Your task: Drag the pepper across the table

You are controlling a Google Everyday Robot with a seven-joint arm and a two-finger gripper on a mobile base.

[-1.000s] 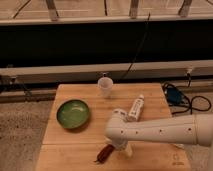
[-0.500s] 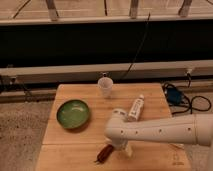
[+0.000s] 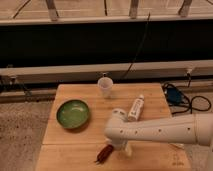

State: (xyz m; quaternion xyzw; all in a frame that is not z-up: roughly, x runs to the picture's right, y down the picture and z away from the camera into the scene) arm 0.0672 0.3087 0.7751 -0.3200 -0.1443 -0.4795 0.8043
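One slender dark red chili pepper (image 3: 103,153) lies near the front edge of the light wooden plank table (image 3: 65,155), pointing diagonally. The gripper (image 3: 120,148) at the end of the white arm (image 3: 160,130) sits just beside the pepper's upper end, seemingly touching it; how far it is parted cannot be told, nor whether the pepper is held yet. Next may come the closing of the gripper. Farther back sit a round green bowl (image 3: 73,113), a white tube (image 3: 136,108) and a pale cup (image 3: 105,86).
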